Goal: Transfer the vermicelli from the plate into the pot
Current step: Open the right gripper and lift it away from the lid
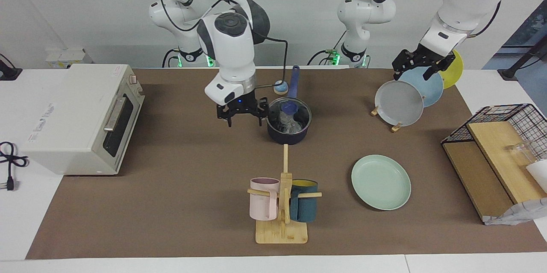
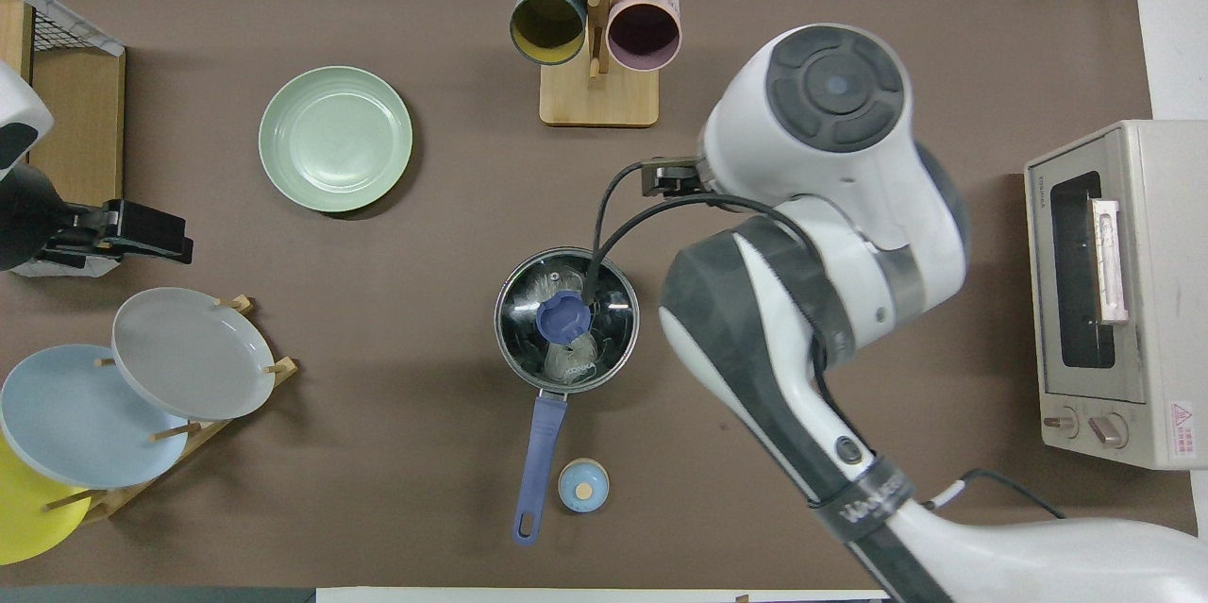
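Pot (image 1: pixel 289 127) sits lidded just beside the open, empty right claw (image 1: pixel 242 115), toward the left arm's end; handle (image 2: pixel 534 461) points at the robots. Left claw (image 1: pixel 421 64), open, waits over the plate rack (image 1: pixel 395 127).

right tool (image 1: pixel 242 115) — open, pointing down | left tool (image 1: pixel 421 64) — raised, waiting

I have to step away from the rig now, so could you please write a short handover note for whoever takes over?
Right gripper: open, empty, over the mat beside the pot, toward the oven.
Left gripper: waits over the plate rack; fingers unclear.
Vermicelli: in the pot, under the glass lid, which sits on the pot.
Plate: bare, on the mat toward the left arm's end.
Done: noodles transferred, pot covered.
Left: apparently nothing for the transfer; just park the right arm.
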